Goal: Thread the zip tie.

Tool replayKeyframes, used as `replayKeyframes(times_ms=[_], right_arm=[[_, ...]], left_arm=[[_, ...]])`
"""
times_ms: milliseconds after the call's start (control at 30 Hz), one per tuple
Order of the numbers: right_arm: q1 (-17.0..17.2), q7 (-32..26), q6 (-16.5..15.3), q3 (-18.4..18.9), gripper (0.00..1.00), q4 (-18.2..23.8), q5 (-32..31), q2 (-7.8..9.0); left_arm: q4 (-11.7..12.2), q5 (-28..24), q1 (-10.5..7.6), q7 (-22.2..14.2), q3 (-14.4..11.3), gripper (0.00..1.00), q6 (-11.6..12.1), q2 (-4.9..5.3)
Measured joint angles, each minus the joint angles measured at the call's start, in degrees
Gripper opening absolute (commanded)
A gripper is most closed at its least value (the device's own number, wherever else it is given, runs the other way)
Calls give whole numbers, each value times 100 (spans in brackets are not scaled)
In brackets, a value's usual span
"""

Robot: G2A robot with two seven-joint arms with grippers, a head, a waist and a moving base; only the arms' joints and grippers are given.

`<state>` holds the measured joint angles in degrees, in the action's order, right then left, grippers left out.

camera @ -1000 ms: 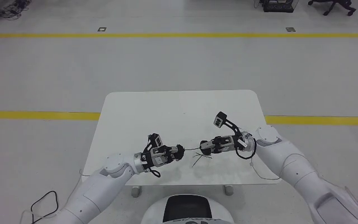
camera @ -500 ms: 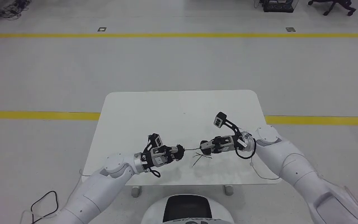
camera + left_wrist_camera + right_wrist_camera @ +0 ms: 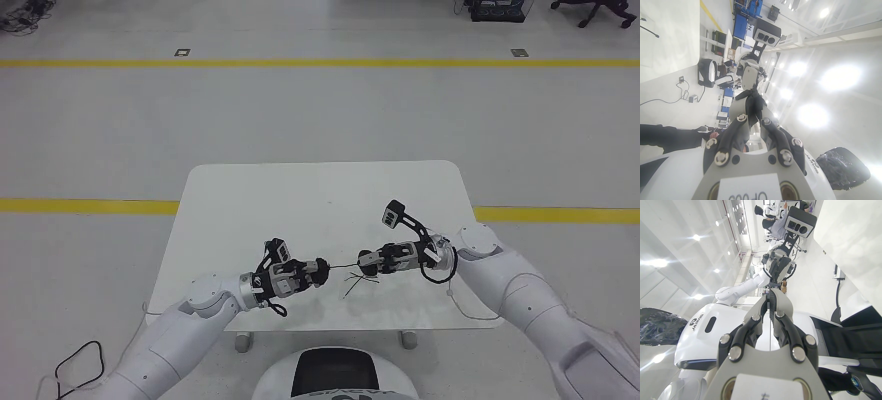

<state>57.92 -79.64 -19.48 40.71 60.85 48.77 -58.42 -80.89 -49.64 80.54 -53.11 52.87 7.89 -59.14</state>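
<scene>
The right gripper (image 3: 770, 295) is clamped down on the zip tie (image 3: 770, 330), a thin black strip that runs straight along the slot between its two ridged pads and pokes out just past the tips. Straight ahead, tip to tip and only a short gap away, is the left gripper (image 3: 751, 98). Its fingers are pinched together too, around a dark shape that is too blurred in its own wrist view to make out in detail. From above, the zip tie shows as one fine dark line bridging the gap, with an end in each pair of jaws, so both grippers grip the same tie and it hangs in the air between them, clear of the surface. The two grippers point at each other almost level. Moving outward, under the gap and a touch toward the right jaws, a small scatter of loose ties (image 3: 358, 283) lies criss-crossed on the white table (image 3: 300, 200), near its front edge. They are apart from the held tie, and neither gripper touches them.
</scene>
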Motion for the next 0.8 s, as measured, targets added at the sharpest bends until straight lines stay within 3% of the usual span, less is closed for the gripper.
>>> replayKeyframes(times_ms=[300,500,700,800], right_arm=[[28,0,0,-29,0,90,137,5],[-34,0,0,-150,0,94,176,-6],[-31,1,1,-147,0,95,174,-5],[42,227,76,-135,0,206,65,-16]], left_arm=[[-81,44,22,29,-33,100,107,-18],[-131,209,2,315,-140,100,337,-65],[-130,209,3,320,-138,100,341,-66],[-203,360,4,506,-170,100,429,-79]])
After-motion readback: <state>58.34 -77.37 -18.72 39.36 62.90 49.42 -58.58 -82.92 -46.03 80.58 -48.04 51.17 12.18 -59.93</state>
